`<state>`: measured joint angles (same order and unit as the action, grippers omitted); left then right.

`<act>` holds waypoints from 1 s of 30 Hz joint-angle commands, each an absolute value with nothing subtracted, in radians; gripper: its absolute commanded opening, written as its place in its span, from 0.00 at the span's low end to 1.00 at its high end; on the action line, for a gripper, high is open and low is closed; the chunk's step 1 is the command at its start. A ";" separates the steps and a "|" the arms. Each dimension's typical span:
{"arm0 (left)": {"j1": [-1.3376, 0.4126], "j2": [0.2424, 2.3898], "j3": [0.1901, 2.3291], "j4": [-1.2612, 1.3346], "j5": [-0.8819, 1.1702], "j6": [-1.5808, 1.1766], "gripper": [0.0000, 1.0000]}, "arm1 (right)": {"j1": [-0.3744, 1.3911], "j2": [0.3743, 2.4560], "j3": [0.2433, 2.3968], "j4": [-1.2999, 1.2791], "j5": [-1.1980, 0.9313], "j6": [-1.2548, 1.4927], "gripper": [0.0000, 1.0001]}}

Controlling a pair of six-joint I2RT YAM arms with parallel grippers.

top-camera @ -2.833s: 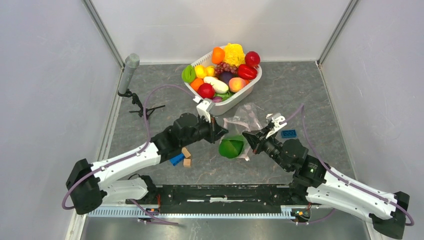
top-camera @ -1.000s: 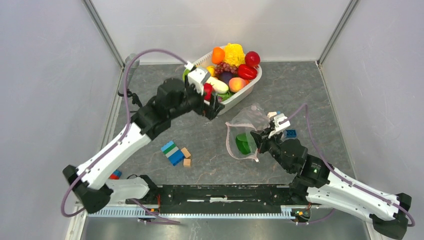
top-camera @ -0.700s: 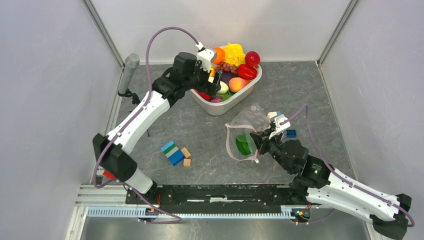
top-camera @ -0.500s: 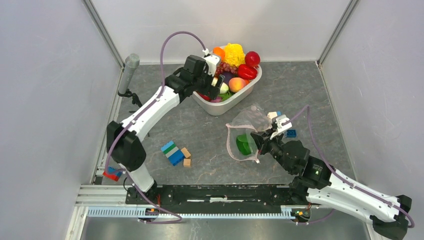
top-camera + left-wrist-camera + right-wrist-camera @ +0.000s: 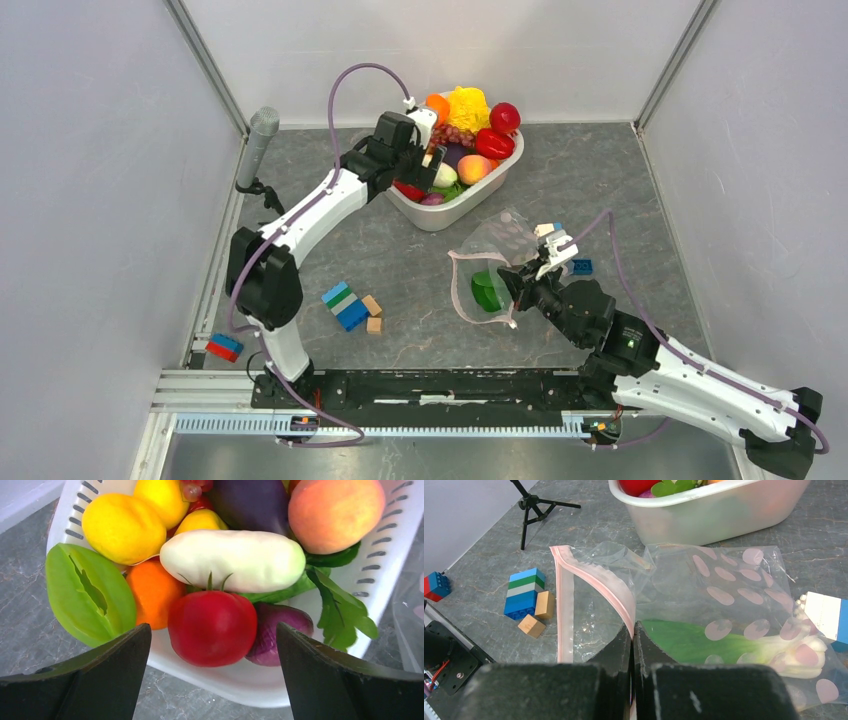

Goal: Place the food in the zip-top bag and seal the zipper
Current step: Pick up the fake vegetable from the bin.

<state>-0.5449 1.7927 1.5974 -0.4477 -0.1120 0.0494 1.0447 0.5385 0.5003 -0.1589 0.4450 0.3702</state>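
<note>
Pinching zipper (image 5: 599, 582): right hand (image 5: 633, 630) | left hand (image 5: 212, 630) spread over basket (image 5: 385, 545) | grey marbled tabletop (image 5: 600, 170), seemingly plain walls (image 5: 430, 50)

The white slotted basket (image 5: 385, 555) holds a red tomato (image 5: 212, 627), a white gourd (image 5: 232, 560), a yellow lemon (image 5: 122, 527), an orange-pink peach (image 5: 335, 512) and a dark purple eggplant (image 5: 250, 502). The clear bag (image 5: 724, 580) has pale pink dots and a pink strip (image 5: 596, 582). The vegetable (image 5: 684, 640) inside is green. The desk (image 5: 499, 555) is veined grey.

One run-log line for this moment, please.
left jaws: open above tomato in basket | right jaws: shut on zipper | zip-top bag: mouth open, green vegetable inside
</note>
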 commanded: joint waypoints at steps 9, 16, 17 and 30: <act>-0.519 1.897 1.597 -0.414 -0.071 0.074 0.99 | 1.045 0.560 0.524 -0.127 0.434 0.367 0.04; -0.520 1.864 1.586 -0.419 -0.039 0.063 0.69 | 1.044 0.560 0.523 -0.130 0.438 0.371 0.04; -0.520 1.853 1.581 -0.423 -0.038 0.057 0.66 | 1.045 0.559 0.523 -0.130 0.441 0.372 0.04; -0.520 1.572 1.400 -0.336 0.087 -0.031 0.56 | 1.045 0.596 0.523 -0.108 0.452 0.409 0.04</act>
<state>-0.5232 1.6844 1.4441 -0.3817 0.0257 0.0303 1.0447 0.5850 0.5003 -0.1577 0.4458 0.3878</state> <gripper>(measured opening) 0.811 0.044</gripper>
